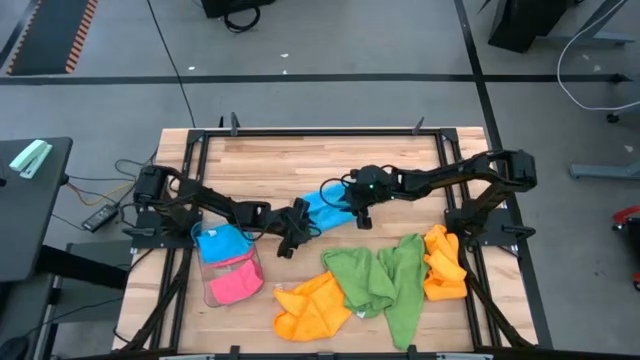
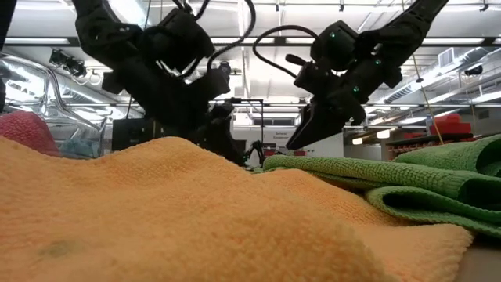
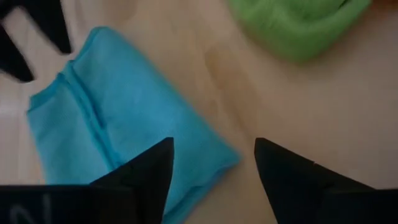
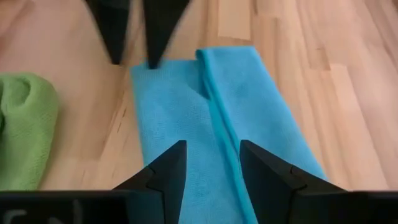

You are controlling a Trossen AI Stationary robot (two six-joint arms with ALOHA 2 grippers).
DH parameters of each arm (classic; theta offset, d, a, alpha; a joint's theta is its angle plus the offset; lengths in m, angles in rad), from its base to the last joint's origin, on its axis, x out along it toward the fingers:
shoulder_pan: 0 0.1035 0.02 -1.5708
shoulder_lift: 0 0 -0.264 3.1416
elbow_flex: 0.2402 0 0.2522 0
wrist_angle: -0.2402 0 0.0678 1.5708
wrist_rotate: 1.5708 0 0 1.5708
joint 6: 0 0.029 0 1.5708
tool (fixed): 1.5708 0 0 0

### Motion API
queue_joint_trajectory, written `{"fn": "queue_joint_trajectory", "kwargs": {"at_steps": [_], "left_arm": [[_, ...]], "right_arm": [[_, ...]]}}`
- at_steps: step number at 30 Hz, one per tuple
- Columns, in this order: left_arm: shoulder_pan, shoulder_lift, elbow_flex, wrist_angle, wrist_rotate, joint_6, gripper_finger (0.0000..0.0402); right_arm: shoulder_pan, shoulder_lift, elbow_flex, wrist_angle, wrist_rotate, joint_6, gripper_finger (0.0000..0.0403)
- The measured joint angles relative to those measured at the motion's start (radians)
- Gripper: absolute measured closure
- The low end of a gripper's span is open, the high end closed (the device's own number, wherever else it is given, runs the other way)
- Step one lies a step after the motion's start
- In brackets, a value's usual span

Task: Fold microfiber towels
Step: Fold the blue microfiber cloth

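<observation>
Overhead, a sky-blue microfiber towel (image 1: 322, 207), partly folded, lies mid-surface on the pale wooden surface (image 1: 260, 165) between the left hand (image 1: 292, 232) and the right hand (image 1: 357, 216), with green, orange and binned pink cloths nearby. Left wrist view: fingers parted, clear of the cloth, holding nothing, so the corner looks released. Right wrist view: fingers apart above the crease (unclamped), so I'd judge pressing the fold flat and square is next.
</observation>
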Motion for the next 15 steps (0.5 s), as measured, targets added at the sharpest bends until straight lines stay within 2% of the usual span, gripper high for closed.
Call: {"fn": "queue_joint_trajectory", "kwargs": {"at_steps": [4, 8, 11, 15], "left_arm": [[-0.002, 0.031, 0.001, 0.005, -0.027, 0.071, 0.0167], [-0.003, 0.058, 0.002, 0.047, -0.055, 0.061, 0.0194], [-0.003, 0.065, 0.002, 0.05, -0.058, 0.031, 0.0234], [-0.002, 0.071, 0.002, 0.045, -0.082, -0.056, 0.0323]], "right_arm": [[0.027, 0.01, 0.0, 0.0, 0.04, 0.003, 0.0245], [0.041, 0.01, 0.0, 0.003, 0.054, 0.01, 0.0245], [0.048, 0.01, 0.0, 0.013, 0.054, 0.009, 0.0245], [0.051, 0.01, 0.0, 0.024, 0.053, 0.012, 0.0245]]}}
